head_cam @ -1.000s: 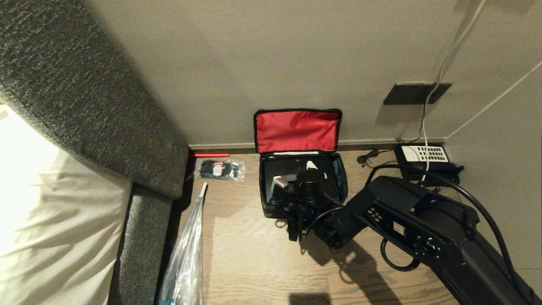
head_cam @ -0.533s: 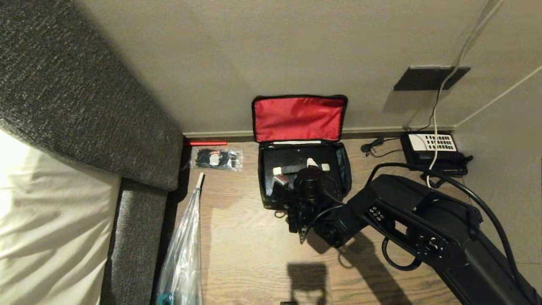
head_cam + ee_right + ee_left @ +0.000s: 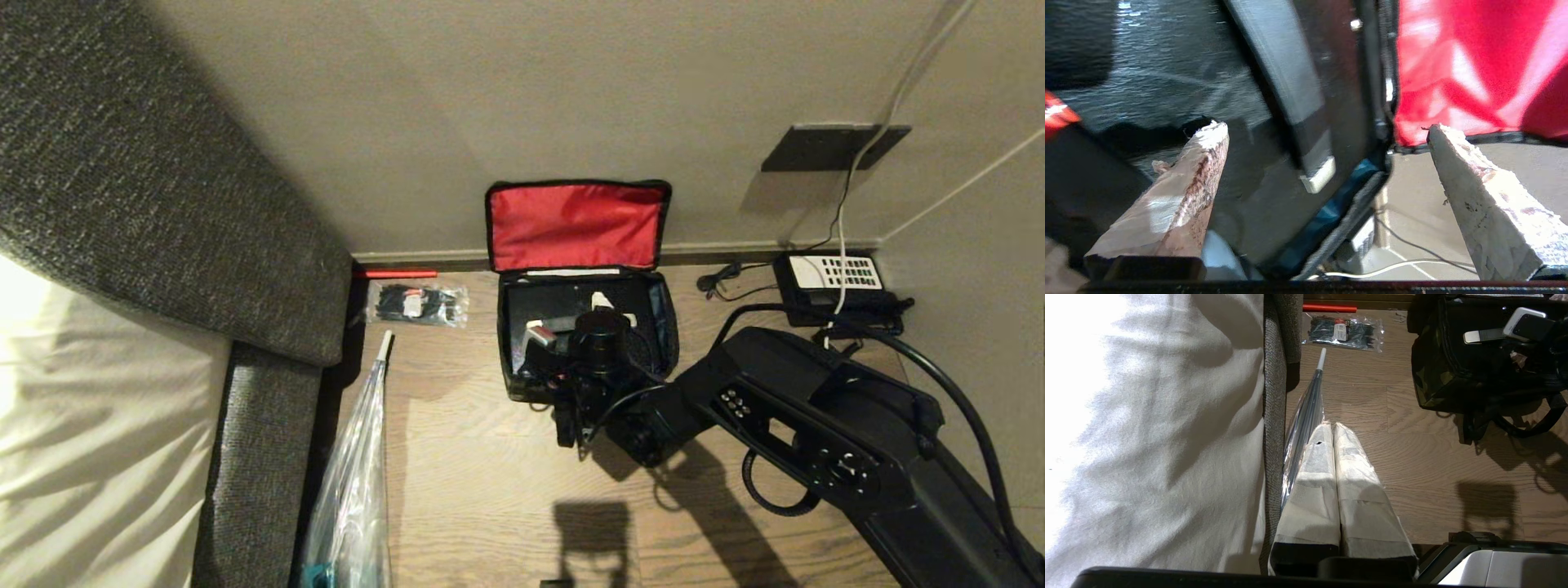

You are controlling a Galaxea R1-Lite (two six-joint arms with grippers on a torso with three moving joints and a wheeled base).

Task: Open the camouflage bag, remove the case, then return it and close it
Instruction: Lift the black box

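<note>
1. Along the left side of the head view, a grey upholstered bed frame with white bedding stands on the wood floor.
2. Reaching in from the right, the black right arm stretches to the open bag.
3. Against the wall, the camouflage bag sits on the floor with its red-lined lid propped upright.
4. Inside the bag lies the black case, its grey handle bar facing up.
5. Over the case hangs the right gripper, fingers spread wide and holding nothing.
6. Beside the bed, the left gripper is parked, its padded fingers pressed together.
7. On the floor a clear plastic-wrapped umbrella lies beside the bed.
8. To the right of the bag, a telephone rests near the corner.
9. Left of the bag, a packet of black cable ties lies by the wall.
</note>
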